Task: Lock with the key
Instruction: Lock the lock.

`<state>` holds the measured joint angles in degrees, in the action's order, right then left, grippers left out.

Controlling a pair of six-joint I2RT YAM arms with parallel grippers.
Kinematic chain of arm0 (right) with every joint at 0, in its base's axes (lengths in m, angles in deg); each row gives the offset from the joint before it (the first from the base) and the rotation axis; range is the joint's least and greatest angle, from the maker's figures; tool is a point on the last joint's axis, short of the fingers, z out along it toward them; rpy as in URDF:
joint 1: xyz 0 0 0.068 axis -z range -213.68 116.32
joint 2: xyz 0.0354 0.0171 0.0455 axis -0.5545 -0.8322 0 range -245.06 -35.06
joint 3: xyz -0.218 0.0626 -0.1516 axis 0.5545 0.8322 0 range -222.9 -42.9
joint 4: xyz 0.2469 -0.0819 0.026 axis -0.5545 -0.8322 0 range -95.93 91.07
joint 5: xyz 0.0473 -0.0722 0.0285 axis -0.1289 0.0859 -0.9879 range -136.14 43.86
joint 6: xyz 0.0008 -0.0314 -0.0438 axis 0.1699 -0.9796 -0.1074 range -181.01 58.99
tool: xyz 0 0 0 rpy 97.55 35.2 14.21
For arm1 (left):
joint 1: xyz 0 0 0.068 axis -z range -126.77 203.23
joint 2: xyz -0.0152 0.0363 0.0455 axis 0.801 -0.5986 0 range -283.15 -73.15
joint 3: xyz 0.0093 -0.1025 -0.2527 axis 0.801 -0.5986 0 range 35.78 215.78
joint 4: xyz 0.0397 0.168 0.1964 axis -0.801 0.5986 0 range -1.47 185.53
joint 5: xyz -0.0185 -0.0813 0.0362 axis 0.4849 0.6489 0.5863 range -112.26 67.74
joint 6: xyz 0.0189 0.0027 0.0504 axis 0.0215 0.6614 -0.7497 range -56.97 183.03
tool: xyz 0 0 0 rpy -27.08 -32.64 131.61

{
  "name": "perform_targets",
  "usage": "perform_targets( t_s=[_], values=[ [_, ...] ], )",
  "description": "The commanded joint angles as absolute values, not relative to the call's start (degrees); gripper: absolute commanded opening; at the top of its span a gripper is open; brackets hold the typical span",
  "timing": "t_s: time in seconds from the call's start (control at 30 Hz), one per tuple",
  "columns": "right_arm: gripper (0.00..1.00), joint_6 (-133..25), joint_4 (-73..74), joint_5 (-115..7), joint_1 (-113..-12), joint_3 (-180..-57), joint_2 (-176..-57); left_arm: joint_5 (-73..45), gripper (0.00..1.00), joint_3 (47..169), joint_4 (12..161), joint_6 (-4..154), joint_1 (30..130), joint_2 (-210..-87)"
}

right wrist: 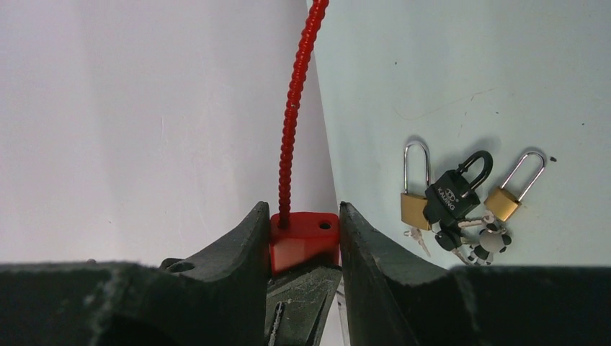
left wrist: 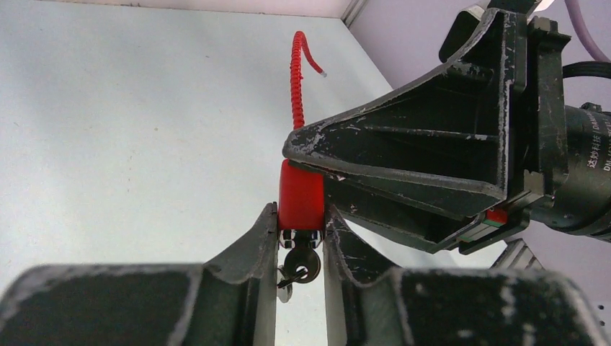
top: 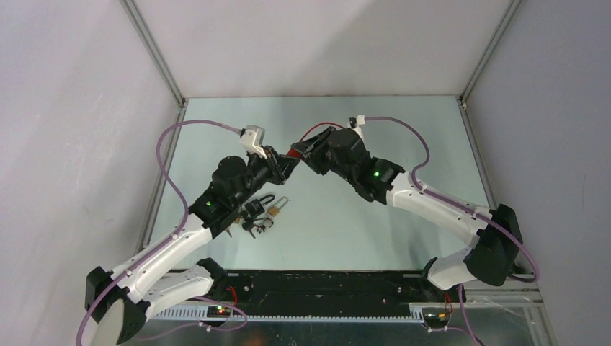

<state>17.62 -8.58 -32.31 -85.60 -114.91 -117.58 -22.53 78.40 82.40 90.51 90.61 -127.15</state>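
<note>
A red cable lock (left wrist: 300, 194) is held in the air between both grippers. Its ribbed red cable (left wrist: 295, 79) rises from one hole in the body, and the free end hangs loose. The second hole (right wrist: 326, 225) is empty. A small key (left wrist: 311, 263) sticks in the chrome end of the lock, with a ring and a spare key hanging from it. My left gripper (left wrist: 300, 216) is shut on the lock's key end, and the key sits in the gap between its fingers. My right gripper (right wrist: 302, 213) is opening around the lock body (right wrist: 304, 241) from the opposite side. In the top view the two grippers meet at the lock (top: 292, 153).
Two brass padlocks (right wrist: 414, 205) (right wrist: 504, 202) and a black padlock (right wrist: 452, 194) with keys lie in a cluster on the table, under the left arm in the top view (top: 263, 213). Walls close the table on the left, back and right.
</note>
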Motion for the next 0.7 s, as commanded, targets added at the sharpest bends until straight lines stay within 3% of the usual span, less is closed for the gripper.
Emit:
perform_targets(
  t_s=[0.0, 0.03, 0.1, 0.13, 0.2, 0.33, 0.43, 0.67],
  values=[
    [0.44, 14.6, -9.6, -33.8, -85.1, -116.2, -115.6, -27.0, 0.00, 80.2, 80.5, 88.6, 90.3, -126.2],
    [0.48, 14.1, -10.1, -34.3, -84.8, -116.2, -115.6, -27.5, 0.00, 80.1, 80.6, 88.1, 90.3, -126.0],
    [0.66, 12.8, -11.4, -35.9, -83.6, -116.1, -115.1, -28.4, 0.00, 79.9, 80.7, 87.4, 90.3, -125.7],
    [0.82, 9.7, -11.2, -37.0, -82.8, -115.9, -114.5, -28.5, 0.00, 79.9, 80.8, 86.7, 90.3, -125.5],
    [0.97, 3.7, -11.0, -39.3, -81.2, -115.3, -113.2, -28.5, 0.00, 80.0, 81.2, 85.5, 90.3, -124.8],
    [0.99, -9.6, -7.0, -54.3, -74.5, -110.6, -109.3, -27.1, 0.00, 81.6, 84.3, 82.9, 90.2, -124.0],
    [0.88, -22.5, -5.0, -67.1, -68.0, -106.8, -105.4, -24.0, 0.00, 83.9, 90.0, 80.7, 90.2, -124.2],
    [0.83, -52.6, -13.1, -68.1, -65.5, -105.7, -100.2, -6.9, 0.00, 89.3, 100.7, 75.1, 90.2, -125.5]
  ],
)
